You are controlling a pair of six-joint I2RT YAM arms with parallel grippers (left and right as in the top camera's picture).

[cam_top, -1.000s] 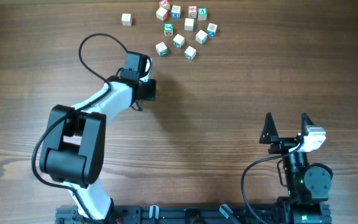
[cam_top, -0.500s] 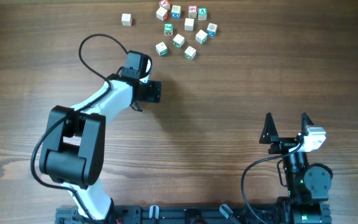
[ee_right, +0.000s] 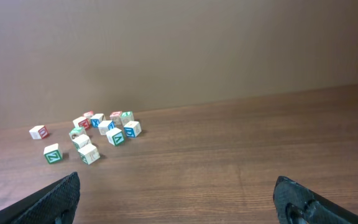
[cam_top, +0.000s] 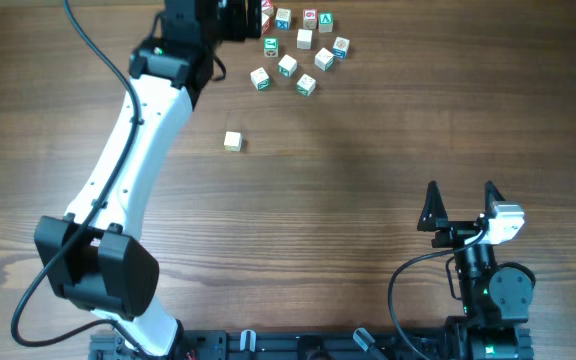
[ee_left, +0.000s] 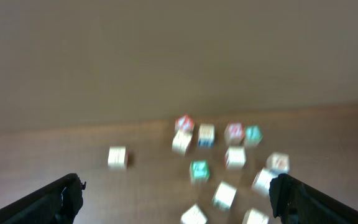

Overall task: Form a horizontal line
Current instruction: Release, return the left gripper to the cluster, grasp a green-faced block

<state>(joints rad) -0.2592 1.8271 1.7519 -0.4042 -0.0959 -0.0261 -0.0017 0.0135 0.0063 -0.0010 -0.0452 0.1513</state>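
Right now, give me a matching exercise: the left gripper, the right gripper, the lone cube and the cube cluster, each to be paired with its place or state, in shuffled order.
Things:
1. left gripper
2. right gripper
3. lone cube
4. cube cluster

Places or states:
A. bunched at the table's far edge
B. open, at the near right of the table
C. alone in mid-table
D. open, extended to the far side by the cubes

Pairs: 1-D, 2-B, 3-C, 4-A
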